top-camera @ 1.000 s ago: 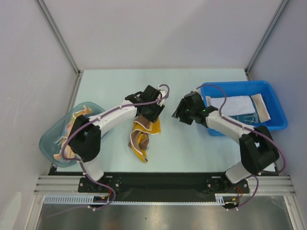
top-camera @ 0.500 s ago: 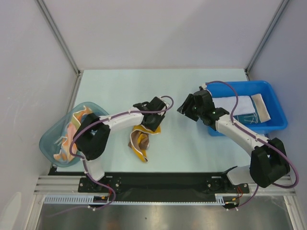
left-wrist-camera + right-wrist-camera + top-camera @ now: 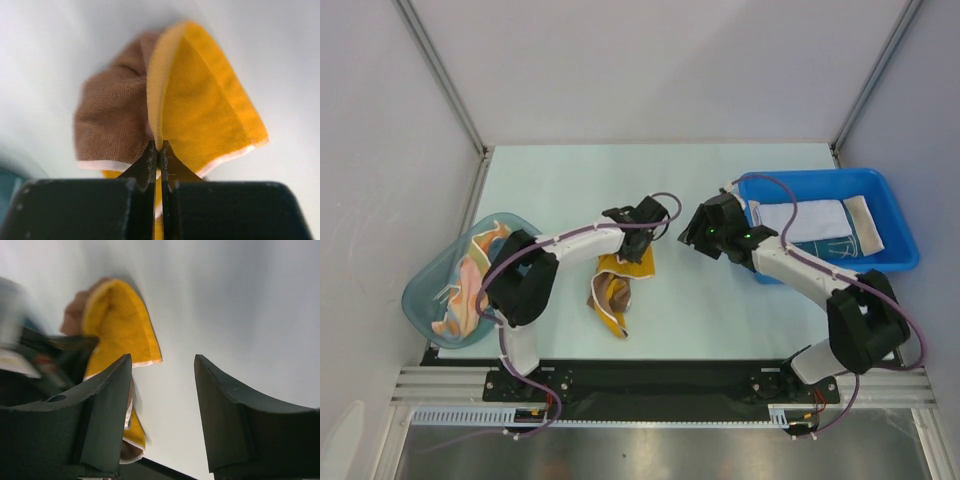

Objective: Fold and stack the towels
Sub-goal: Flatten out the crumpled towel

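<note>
A brown towel with a yellow underside (image 3: 616, 285) lies crumpled on the table in front of the left arm. My left gripper (image 3: 641, 240) is shut on its upper fold; the left wrist view shows the jaws (image 3: 160, 147) pinched together on the ridge between the brown side (image 3: 112, 120) and the yellow side (image 3: 210, 115). My right gripper (image 3: 686, 238) hovers open just right of that towel, nothing between its fingers (image 3: 162, 365), with the yellow cloth (image 3: 117, 322) off to its left. More towels, white (image 3: 800, 218) and teal (image 3: 832, 245), lie flat in the blue bin.
The blue plastic bin (image 3: 895, 215) stands at the right, close behind the right arm. A translucent teal tub (image 3: 425, 305) at the left holds crumpled orange and pale towels (image 3: 470, 275). Frame posts rise at the back corners.
The left gripper's jaws have gone from open to pinched on the towel's fold. The right gripper swung slightly away, then came back toward the towel, staying open.
</note>
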Available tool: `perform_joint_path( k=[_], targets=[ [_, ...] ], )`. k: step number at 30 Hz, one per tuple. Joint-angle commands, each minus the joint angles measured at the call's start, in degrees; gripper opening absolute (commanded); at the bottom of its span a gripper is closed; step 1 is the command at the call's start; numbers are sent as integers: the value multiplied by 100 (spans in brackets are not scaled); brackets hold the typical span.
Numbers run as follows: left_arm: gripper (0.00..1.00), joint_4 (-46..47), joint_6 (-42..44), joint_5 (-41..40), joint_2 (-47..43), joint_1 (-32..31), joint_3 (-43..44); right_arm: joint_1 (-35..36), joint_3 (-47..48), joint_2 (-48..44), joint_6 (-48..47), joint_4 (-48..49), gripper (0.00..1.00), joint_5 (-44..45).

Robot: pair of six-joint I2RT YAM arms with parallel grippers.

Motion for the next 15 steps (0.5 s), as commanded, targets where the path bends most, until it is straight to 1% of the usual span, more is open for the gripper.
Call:
perform_joint_path(
  k=[1,2,4,5,8,10,15],
  targets=[
    [0,-97,32,17,-122,432,642,417,355,687,398,353,58,207],
    [0,-184,41,288,-96,607,844,496,529,863,512,380,58,207],
    [0,-229,102,509,-8,836,1012,725,741,1380,618,433,58,199],
    [0,-229,128,754,10,907,1117,786,820,1523,670,451,58,312],
    [0,-185,120,1202,141,1162,1232,954,1242,2146,662,408,57,505],
    [0,-194,120,1344,238,1294,1285,997,1506,2506,688,241,58,532],
    [0,-89,111,1704,370,1496,1329,1199,1744,2842,742,-23,57,997]
  ],
)
